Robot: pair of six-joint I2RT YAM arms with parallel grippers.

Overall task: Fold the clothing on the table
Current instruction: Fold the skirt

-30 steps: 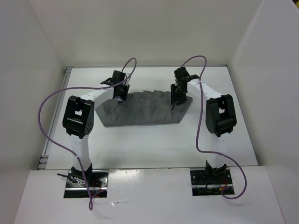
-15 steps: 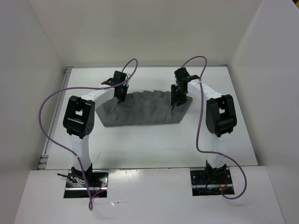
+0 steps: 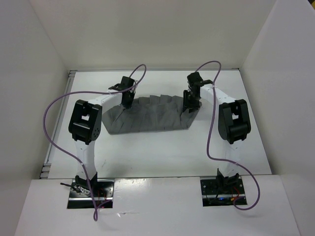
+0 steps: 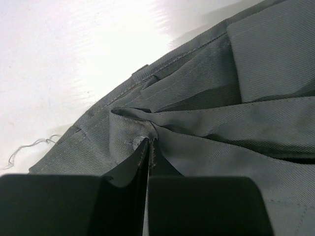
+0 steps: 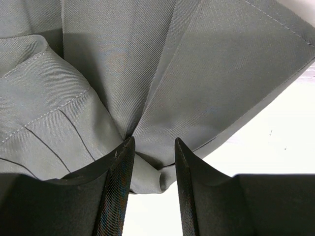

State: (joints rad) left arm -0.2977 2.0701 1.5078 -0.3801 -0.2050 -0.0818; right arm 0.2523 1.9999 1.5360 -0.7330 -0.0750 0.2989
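Two claws, both mine, are at the far edge of the clothing [image 3: 152,118]. The garment is plain mid-grey and pleated. It lies spread in a fan near the middle of the table [image 3: 157,152], with its shorter, straighter edge toward my bases and its longer edge away from them.

(a) Left claw [image 4: 148,143]: the jaws are pressed together with only a sliver between the fingertips, and a small peak of cloth is nipped there. Creases radiate from that peak across the stitched band along the garment's edge. A loose pale thread [image 4: 29,146] lies on the white surface just beside this corner.

(b) Right claw [image 5: 152,145]: the jaws stand about half apart, and the gap is empty, with the cloth lying below the fingertips. Pleats converge on the gap from above, and a rolled hem shows between the two fingers. I read this as no hold on the cloth yet. The bare white surface shows to the right of the cloth.

(c) Overhead: my left claw is at the garment's far left corner and my right claw at its far right corner, well apart.
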